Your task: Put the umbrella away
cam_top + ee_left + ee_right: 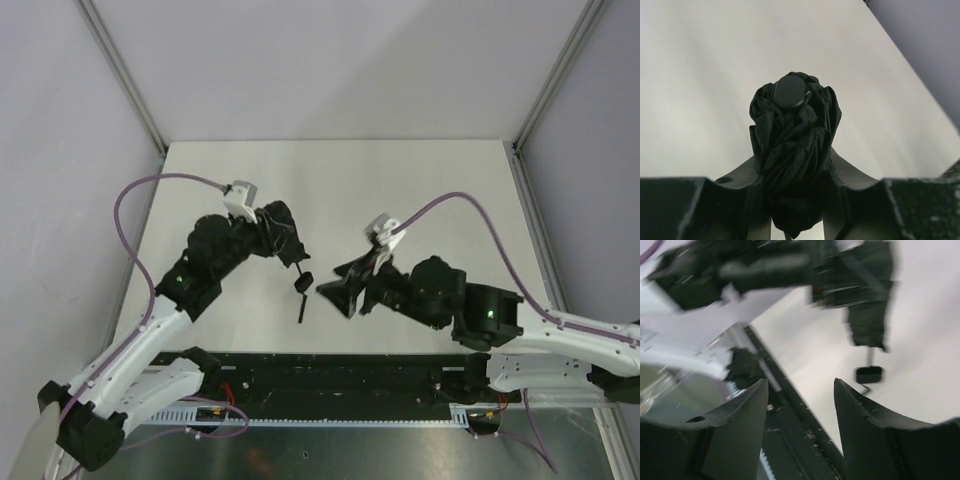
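Observation:
The black folded umbrella (795, 145) is clamped between my left gripper's (796, 200) fingers, its bunched canopy and round end cap facing the wrist camera. In the top view the left gripper (283, 238) holds it above the table, and the thin shaft, small handle (302, 284) and strap hang down from it. My right gripper (340, 290) is open and empty just right of the handle. In the right wrist view the gripper (802, 385) has wide-apart fingers, with the canopy (867, 322) and handle (869, 374) ahead, blurred.
The white table (330, 180) is bounded by metal posts and grey walls. A black rail (330, 370) with the arm bases runs along the near edge; it also shows in the right wrist view (790, 405).

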You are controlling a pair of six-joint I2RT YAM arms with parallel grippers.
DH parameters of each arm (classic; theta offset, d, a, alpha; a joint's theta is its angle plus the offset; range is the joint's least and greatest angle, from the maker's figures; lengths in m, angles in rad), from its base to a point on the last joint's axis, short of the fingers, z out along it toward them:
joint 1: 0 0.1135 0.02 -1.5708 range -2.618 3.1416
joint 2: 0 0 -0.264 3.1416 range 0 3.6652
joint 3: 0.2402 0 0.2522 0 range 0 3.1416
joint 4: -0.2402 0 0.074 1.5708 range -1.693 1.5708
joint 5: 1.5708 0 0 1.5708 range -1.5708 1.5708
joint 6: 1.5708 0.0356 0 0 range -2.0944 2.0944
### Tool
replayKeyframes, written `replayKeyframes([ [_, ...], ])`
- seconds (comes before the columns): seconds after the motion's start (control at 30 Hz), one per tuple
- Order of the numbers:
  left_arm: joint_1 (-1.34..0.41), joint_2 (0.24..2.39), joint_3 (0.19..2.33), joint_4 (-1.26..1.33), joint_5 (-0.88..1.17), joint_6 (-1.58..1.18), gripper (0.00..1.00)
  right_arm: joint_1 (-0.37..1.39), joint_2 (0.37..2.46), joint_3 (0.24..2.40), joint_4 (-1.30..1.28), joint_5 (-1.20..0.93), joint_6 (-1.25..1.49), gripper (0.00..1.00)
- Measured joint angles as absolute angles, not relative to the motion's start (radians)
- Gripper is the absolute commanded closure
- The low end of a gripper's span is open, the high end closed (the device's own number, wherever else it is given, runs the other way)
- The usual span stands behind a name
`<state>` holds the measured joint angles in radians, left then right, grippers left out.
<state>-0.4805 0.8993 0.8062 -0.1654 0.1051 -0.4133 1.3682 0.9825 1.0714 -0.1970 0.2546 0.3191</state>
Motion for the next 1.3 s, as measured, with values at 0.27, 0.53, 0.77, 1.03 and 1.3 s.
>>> replayKeyframes([
  [0.27, -0.748, 0.741, 0.518, 0.054, -0.181, -0.165, 1.00, 1.105, 0.927, 0.942, -0.314, 0.345, 0.428, 0.40],
  [0.53, -0.933, 0.817, 0.264, 0.258, -0.357, -0.271, 1.00, 0.981, 0.930, 0.792, -0.281, 0.166, 0.472, 0.31],
  [0.77, -0.937, 0.728, 0.127, 0.411, -0.309, -0.367, 1.00, 0.939, 1.046, 0.768, -0.163, -0.114, 0.447, 0.12],
  [1.03, -0.926, 0.585, 0.216, 0.326, 0.092, -0.439, 1.00, 0.934, 1.172, 0.728, 0.015, -0.485, 0.403, 0.04],
  [1.3, -0.887, 0.558, 0.334, 0.333, 0.358, -0.517, 1.00, 0.937, 1.162, 0.728, 0.121, -0.649, 0.392, 0.25],
])
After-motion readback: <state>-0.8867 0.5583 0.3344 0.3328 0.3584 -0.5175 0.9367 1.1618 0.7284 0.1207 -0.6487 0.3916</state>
